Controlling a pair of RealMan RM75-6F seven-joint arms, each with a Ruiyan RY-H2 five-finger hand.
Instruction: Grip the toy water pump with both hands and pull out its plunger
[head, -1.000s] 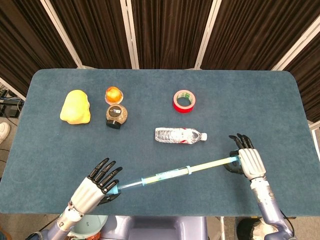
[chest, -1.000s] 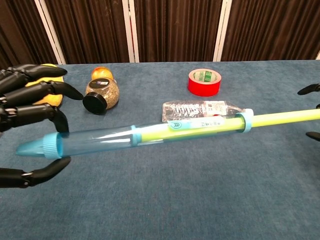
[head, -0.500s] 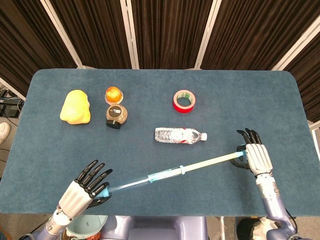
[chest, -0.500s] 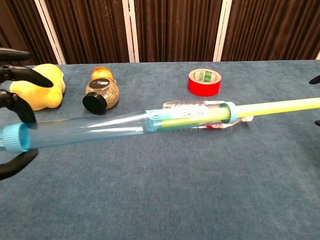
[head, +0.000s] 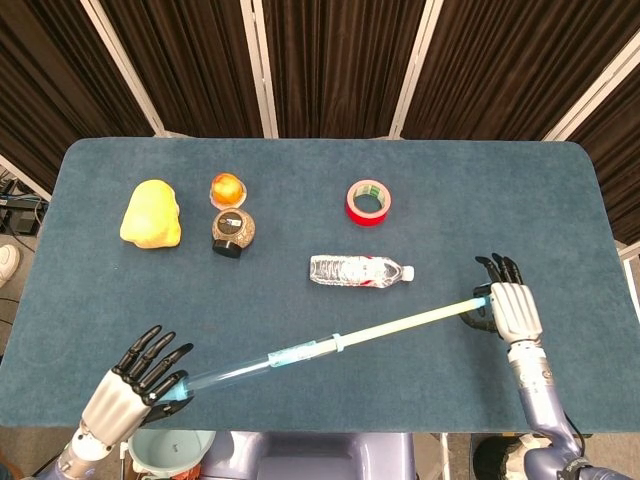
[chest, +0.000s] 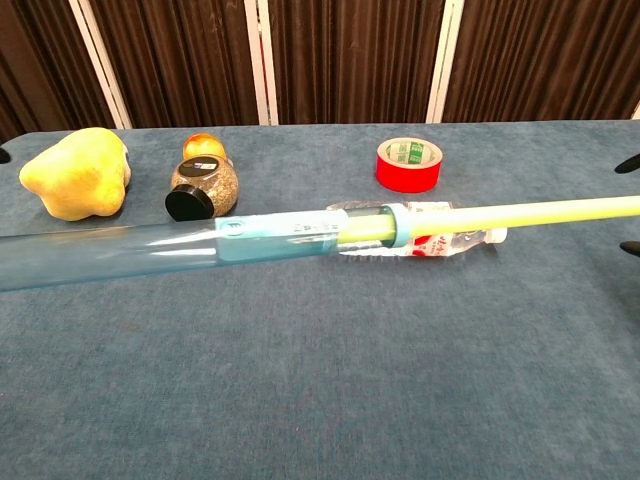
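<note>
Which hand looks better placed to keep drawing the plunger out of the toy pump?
Probably the right hand: it grips the yellow plunger rod with bare blue table beyond it. The left hand, holding the clear blue pump barrel, already sits at the table's near edge.

Both hands share one build: the left hand (head: 133, 385) and right hand (head: 508, 308) have pale silver-grey backs and slim black segmented fingers (head: 150, 345) (their tips glossy). Each forearm (head: 538, 393) is smooth, rounded bluish-grey metal.
</note>
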